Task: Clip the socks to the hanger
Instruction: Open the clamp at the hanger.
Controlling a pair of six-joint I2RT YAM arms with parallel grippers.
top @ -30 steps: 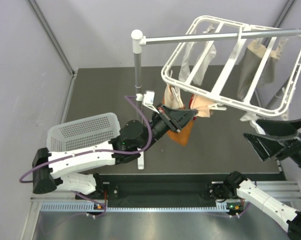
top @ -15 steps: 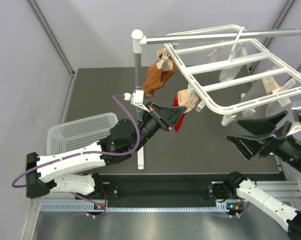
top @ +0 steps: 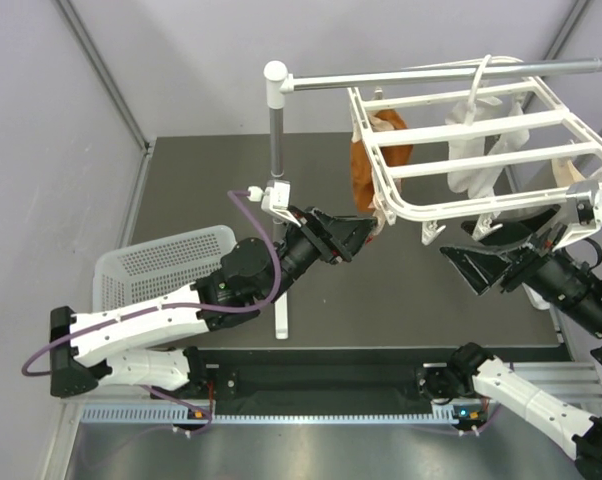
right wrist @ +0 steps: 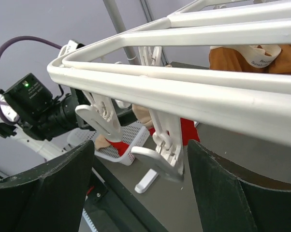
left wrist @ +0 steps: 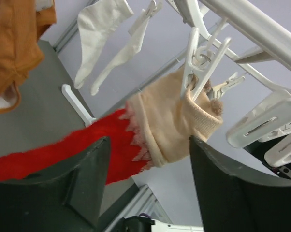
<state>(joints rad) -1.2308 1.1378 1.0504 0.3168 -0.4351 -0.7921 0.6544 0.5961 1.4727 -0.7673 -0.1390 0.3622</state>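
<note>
Under the grey metal rail [top: 431, 74], the large white plastic frame hanger [top: 481, 122] has swung round since earlier. The right gripper [right wrist: 139, 154] gapes wide beneath its edge, holding nothing. The left gripper [left wrist: 148, 159], clamped shut a moment ago, now stands wide apart around the red pale-cuffed sock [left wrist: 87, 150], which hangs from a white clip peg [left wrist: 198, 67].

1 hanger [right wrist: 184, 89] — 2 white socks [left wrist: 98, 29], 1 orange sock [left wrist: 15, 48]
</note>
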